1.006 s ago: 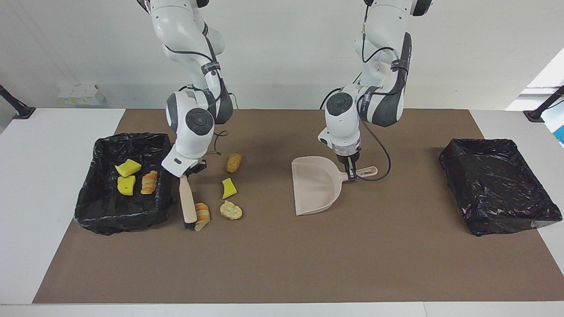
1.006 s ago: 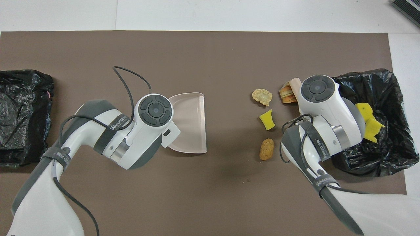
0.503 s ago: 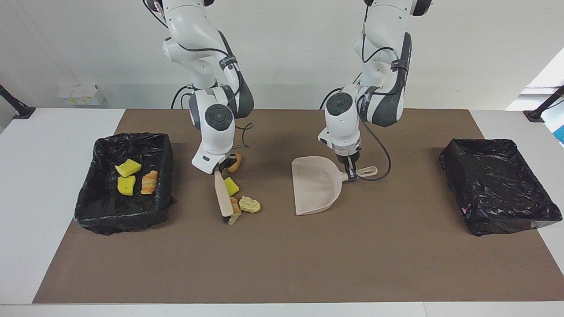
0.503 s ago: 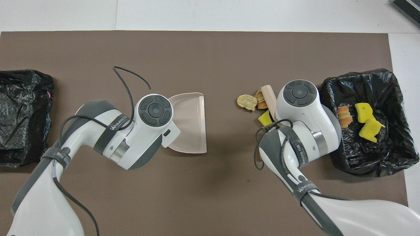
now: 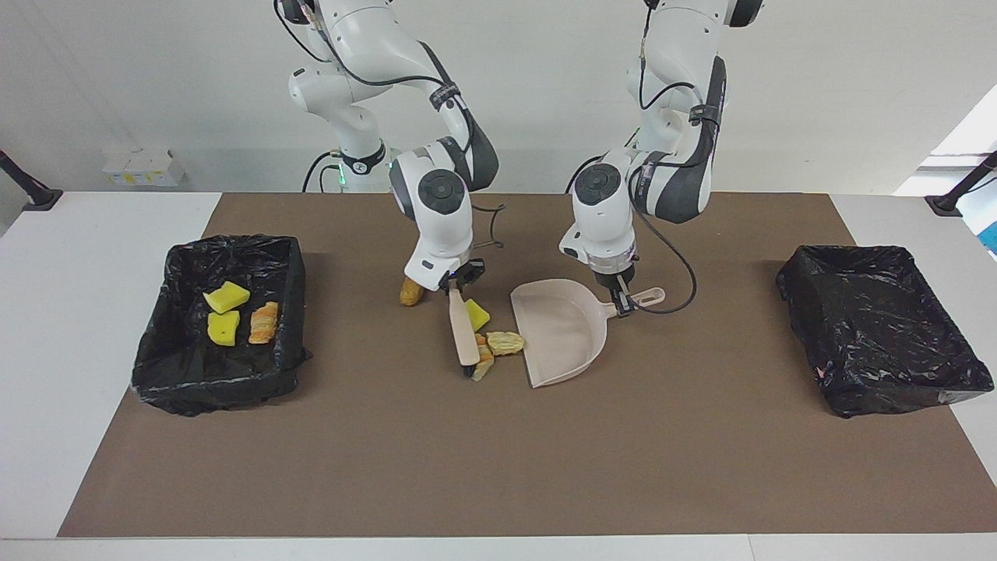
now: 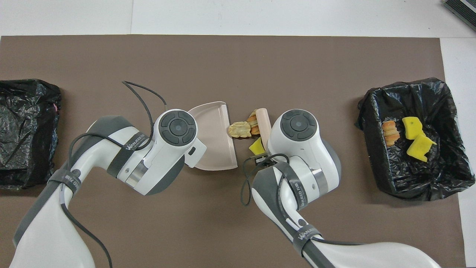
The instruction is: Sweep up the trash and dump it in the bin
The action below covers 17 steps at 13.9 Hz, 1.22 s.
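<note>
My right gripper (image 5: 454,287) is shut on the handle of a beige brush (image 5: 464,331), whose dark bristles rest on the brown mat. Against the brush lie three scraps of trash: a yellow sponge chunk (image 5: 477,315), a pale pastry piece (image 5: 505,341) at the dustpan's lip, and a layered bread piece (image 5: 483,363). A golden-brown piece (image 5: 411,292) lies alone on the mat, on the side of the brush toward the right arm's end. My left gripper (image 5: 621,304) is shut on the handle of the beige dustpan (image 5: 562,333), its mouth facing the brush. In the overhead view the wrists hide both grippers.
A black-lined bin (image 5: 167,366) at the right arm's end holds two yellow sponge chunks (image 5: 224,312) and a bread piece (image 5: 263,322). A second black-lined bin (image 5: 884,331) sits at the left arm's end. A black cable loops beside the dustpan handle.
My right arm has swept the brush toward the dustpan, pushing three scraps to its lip. The golden-brown piece stayed where it was. The dustpan shifted slightly toward the brush.
</note>
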Motion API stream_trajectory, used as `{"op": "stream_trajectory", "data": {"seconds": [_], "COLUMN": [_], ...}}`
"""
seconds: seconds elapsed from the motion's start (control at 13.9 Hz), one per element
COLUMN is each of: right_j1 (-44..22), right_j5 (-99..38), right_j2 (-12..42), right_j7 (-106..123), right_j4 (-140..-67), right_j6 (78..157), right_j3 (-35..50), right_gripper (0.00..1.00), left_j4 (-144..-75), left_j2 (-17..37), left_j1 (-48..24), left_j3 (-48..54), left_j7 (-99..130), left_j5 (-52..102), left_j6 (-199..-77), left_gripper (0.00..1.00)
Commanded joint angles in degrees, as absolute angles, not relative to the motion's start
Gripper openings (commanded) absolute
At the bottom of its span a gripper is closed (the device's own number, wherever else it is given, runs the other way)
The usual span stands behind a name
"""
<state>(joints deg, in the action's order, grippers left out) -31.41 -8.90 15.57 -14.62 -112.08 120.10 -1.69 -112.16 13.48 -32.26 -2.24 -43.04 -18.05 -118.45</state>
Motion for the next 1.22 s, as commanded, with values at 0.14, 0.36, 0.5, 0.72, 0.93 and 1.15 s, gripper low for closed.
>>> {"op": "stream_trajectory", "data": {"seconds": [0.14,0.36,0.5,0.72,0.93,1.15], "right_j1": [-34.89,-34.28,-32.62,-27.09,-23.73,-18.92], "right_j5": [-23.70,-25.93,-24.79,-20.59,-11.45,-8.70], "right_j2": [17.05,16.18,12.76,8.71,6.07,-0.06], "right_j7": [-14.59,-15.20,-15.91,-19.22,-21.80,-22.24], "right_j4": [-108.20,-106.61,-106.61,-106.96,-108.53,-118.79], "right_j6": [121.46,118.58,112.79,105.06,98.45,100.45], "right_j3": [-1.58,-1.67,-3.24,-3.43,-3.16,-2.90], "right_gripper": [0.00,0.00,0.00,0.00,0.00,0.00], "left_j4": [-116.01,-116.72,-116.81,-116.81,-116.81,-117.68], "left_j2": [11.34,10.99,10.99,10.99,10.99,10.46], "left_j1": [-33.13,-33.13,-33.13,-33.13,-33.13,-33.40], "left_j3": [-2.90,-2.90,-2.81,-2.81,-2.81,-2.81], "left_j7": [-40.61,-40.69,-40.87,-40.87,-40.87,-41.22], "left_j5": [-18.98,-18.98,-18.98,-18.98,-18.98,-19.07], "left_j6": [-118.91,-119.44,-119.62,-119.97,-119.97,-119.62], "left_gripper": [0.00,0.00,0.00,0.00,0.00,0.00]}}
